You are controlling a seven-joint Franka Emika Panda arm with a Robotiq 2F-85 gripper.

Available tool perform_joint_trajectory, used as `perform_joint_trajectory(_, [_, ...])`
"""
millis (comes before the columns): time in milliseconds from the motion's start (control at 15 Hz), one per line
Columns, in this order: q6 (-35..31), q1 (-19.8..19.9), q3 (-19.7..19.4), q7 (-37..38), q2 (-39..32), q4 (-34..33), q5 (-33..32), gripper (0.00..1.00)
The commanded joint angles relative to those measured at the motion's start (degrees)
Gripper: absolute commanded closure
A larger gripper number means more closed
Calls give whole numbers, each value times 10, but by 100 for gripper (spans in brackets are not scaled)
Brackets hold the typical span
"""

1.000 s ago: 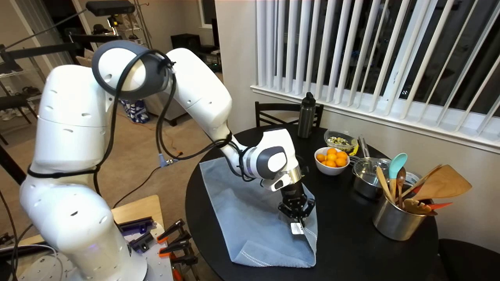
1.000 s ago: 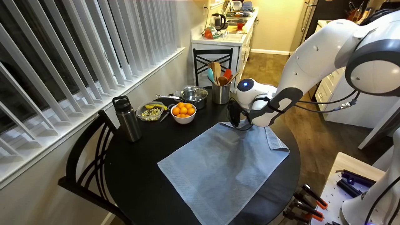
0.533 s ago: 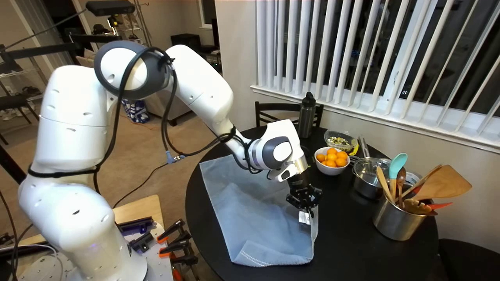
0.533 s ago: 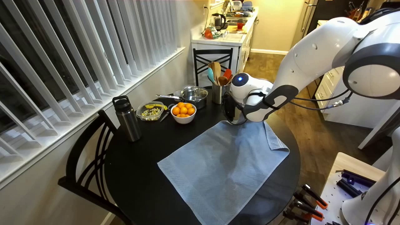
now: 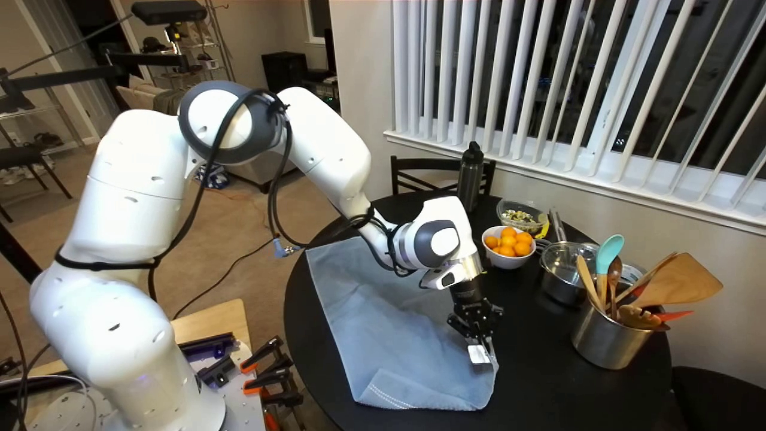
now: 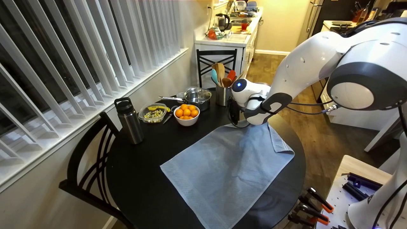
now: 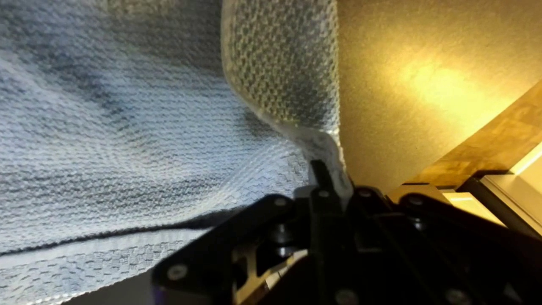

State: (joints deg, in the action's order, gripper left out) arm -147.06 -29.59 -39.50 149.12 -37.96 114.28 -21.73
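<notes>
Gripping the towel (image 5: 401,335), the claw (image 5: 480,339) has shifted farther outward.

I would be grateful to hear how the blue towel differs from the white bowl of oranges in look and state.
The blue towel is spread out, creased and partly folded over; the white bowl is round and upright, heaped with oranges. The blue towel covers far more of the black table than the white bowl does. The claw pinches the blue towel near an edge, while nothing grips the white bowl. Both are on the black table.
</notes>
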Motion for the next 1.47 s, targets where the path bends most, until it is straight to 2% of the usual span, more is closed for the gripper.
perform_joint_trajectory(0, [10,-1,-1,0,-28,-24,32,97])
perform_joint_trajectory(133, [11,12,14,0,-29,-28,42,97])
perform_joint_trajectory(1067, [22,66,25,-8,3,-22,137,97])
perform_joint_trajectory(1133, [20,72,29,-11,6,-23,146,97])
perform_joint_trajectory(1200, [22,94,50,0,16,-26,133,97])
perform_joint_trajectory(1400, [19,101,56,-10,17,-30,163,97])
